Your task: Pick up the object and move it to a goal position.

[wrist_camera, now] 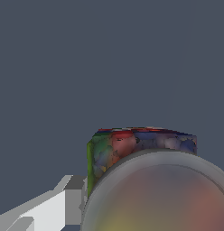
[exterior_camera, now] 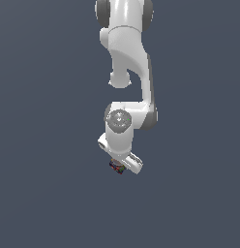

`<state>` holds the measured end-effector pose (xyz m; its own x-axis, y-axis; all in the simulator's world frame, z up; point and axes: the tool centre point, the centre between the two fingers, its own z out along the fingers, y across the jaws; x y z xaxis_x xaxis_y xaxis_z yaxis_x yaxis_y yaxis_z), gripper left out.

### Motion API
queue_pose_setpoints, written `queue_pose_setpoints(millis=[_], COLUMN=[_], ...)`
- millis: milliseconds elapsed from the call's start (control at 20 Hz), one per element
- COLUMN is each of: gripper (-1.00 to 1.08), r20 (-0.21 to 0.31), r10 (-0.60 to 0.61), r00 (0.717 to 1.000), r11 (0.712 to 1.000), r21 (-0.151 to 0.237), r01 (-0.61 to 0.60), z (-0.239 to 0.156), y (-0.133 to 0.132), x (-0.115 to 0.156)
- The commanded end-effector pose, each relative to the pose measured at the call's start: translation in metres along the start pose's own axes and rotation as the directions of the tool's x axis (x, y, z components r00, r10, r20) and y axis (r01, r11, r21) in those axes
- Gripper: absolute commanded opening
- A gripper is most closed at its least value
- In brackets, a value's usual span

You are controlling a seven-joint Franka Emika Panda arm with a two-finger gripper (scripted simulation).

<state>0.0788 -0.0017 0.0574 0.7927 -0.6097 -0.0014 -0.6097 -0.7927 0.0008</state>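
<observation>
The object is a small cube of red, blue and green squares. In the wrist view it [wrist_camera: 132, 146] shows in the lower part of the picture, behind a greyish round shape very close to the camera. In the exterior view only a corner of it [exterior_camera: 115, 167] shows from under the white hand. My gripper [exterior_camera: 120, 162] is right over it. One white finger [wrist_camera: 64, 203] lies against the cube's green side. The other finger is hidden behind the round shape. The gripper looks shut on the object.
The white arm [exterior_camera: 127, 58] reaches down from the top of the exterior view. Around it is a plain dark grey-blue floor [exterior_camera: 44, 145]. No other object or goal marker shows.
</observation>
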Motion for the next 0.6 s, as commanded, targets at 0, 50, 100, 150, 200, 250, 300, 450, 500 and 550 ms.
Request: queue_pose_setpoints(millis=[0, 50, 100, 150, 200, 250, 300, 450, 500, 550], gripper=[-1.00, -1.00, -1.00, -1.00, -1.00, -1.00, -1.00, -1.00, -1.00, -1.00], r20=[-0.001, -0.001, -0.001, -0.001, -0.001, -0.001, 0.000, -0.002, -0.004, -0.006], r10=[0.000, 0.000, 0.000, 0.000, 0.000, 0.000, 0.000, -0.004, -0.007, -0.011], r00=[1.000, 1.000, 1.000, 1.000, 1.000, 1.000, 1.000, 1.000, 1.000, 1.000], r11=[1.000, 1.000, 1.000, 1.000, 1.000, 1.000, 1.000, 1.000, 1.000, 1.000], r21=[0.001, 0.001, 0.001, 0.001, 0.001, 0.001, 0.000, 0.003, 0.004, 0.007], r01=[0.000, 0.000, 0.000, 0.000, 0.000, 0.000, 0.000, 0.004, 0.007, 0.011], z=[-0.001, -0.001, -0.001, -0.001, -0.001, -0.001, 0.000, -0.004, -0.008, -0.012], y=[0.000, 0.000, 0.000, 0.000, 0.000, 0.000, 0.000, -0.001, -0.003, -0.004], x=[0.001, 0.001, 0.001, 0.001, 0.001, 0.001, 0.000, 0.001, 0.001, 0.002])
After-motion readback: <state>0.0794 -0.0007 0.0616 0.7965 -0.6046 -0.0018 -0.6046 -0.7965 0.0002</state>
